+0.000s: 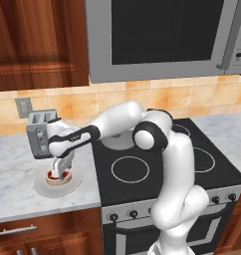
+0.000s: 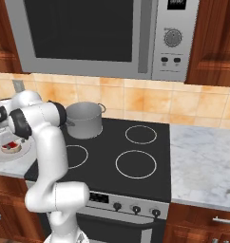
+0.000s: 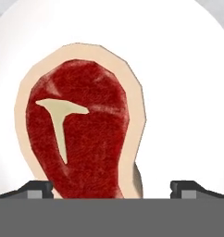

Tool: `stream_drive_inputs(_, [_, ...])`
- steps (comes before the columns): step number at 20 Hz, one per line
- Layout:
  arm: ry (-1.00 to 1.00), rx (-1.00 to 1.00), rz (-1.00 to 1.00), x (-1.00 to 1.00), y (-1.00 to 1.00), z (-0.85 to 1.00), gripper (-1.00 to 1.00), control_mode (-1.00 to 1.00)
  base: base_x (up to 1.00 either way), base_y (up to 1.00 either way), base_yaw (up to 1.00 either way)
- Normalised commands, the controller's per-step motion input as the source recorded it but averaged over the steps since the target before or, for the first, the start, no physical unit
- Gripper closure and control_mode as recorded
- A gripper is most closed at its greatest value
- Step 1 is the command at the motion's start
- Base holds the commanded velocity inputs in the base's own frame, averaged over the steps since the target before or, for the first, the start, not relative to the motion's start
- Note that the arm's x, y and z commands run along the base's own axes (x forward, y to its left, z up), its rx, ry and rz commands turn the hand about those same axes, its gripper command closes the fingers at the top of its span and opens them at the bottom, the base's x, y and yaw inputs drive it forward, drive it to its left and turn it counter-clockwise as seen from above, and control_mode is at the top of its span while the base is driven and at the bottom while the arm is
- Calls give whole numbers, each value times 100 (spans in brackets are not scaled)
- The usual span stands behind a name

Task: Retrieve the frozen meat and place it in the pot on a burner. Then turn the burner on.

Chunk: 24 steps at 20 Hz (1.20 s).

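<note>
The pickup step is in hand: the claw point(image 1: 59, 175), jaws apart, hangs low over the steak point(image 3: 79, 129) on its white plate point(image 1: 72, 185) on the tabletop point(image 1: 18, 174); next, closing on the steak.

The scene is viewed from behind the arm on its left in the left base view, looking forward and down over the stove point(image 1: 142, 164), the marble counter point(image 1: 13, 179) and a toaster point(image 1: 40, 134). The same stove point(image 2: 136, 156) is seen from behind on the right in the right base view, where the pot point(image 2: 83, 119) and microwave point(image 2: 88, 33) are taken in from a similar distance. The white plate point(image 1: 67, 185) is shared by both base views. In the hand view, the frozen meat point(image 3: 77, 125) is looked straight down upon from very near, with the plate beneath.
</note>
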Motion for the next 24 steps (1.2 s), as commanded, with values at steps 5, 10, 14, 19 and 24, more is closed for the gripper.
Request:
stream_drive_inputs(5, [0, 0, 0, 0, 0, 0, -100, -100, 0, 0, 0])
stream_drive_inputs(10, [0, 0, 0, -1, 0, 0, -100, -100, 0, 0, 0])
stream_drive_inputs(14, [0, 0, 0, -4, 0, 2, -100, -100, 0, 0, 0])
stream_drive_inputs(19, [0, 0, 1, 0, -1, 4, -100, -100, 0, 0, 0])
stream_drive_inputs(24, [3, 0, 1, -3, 0, 13, -100, -100, 0, 0, 0])
